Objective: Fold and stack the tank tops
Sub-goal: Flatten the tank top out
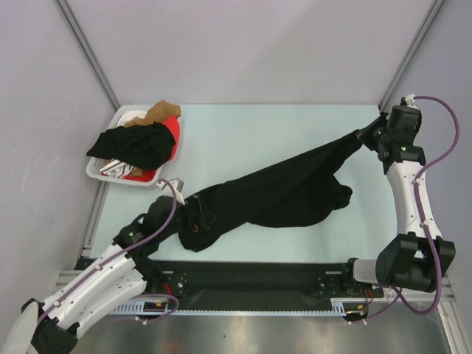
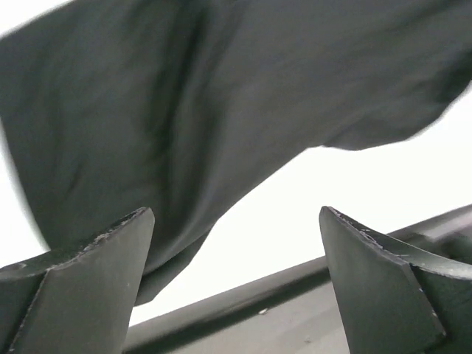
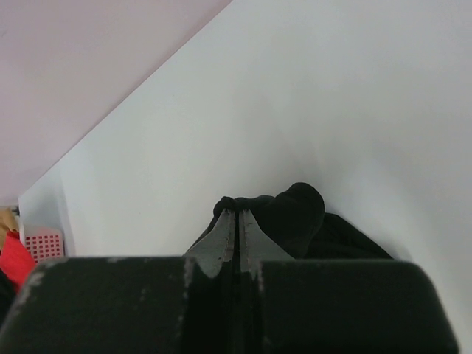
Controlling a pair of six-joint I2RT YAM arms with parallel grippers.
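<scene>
A large black tank top [image 1: 280, 192] is stretched diagonally across the pale table, from the far right corner down to the near left. My right gripper [image 1: 366, 136] is shut on its upper end, and the right wrist view shows the bunched black cloth [image 3: 295, 214] pinched at the right gripper's tips [image 3: 237, 212]. My left gripper [image 1: 193, 221] sits at the garment's lower left end. In its wrist view the left gripper [image 2: 236, 212] stands wide open. The black cloth [image 2: 184, 96] hangs just beyond its left finger, and bare table shows in the gap. A red tank top [image 1: 173, 133] lies in the basket.
A white plastic basket [image 1: 96, 171] stands at the far left, holding the red top, another black cloth [image 1: 133, 144] and a brown one [image 1: 158, 112]. In the right wrist view the basket [image 3: 44, 243] shows at the lower left. Metal frame rails border the table, and grey walls stand behind.
</scene>
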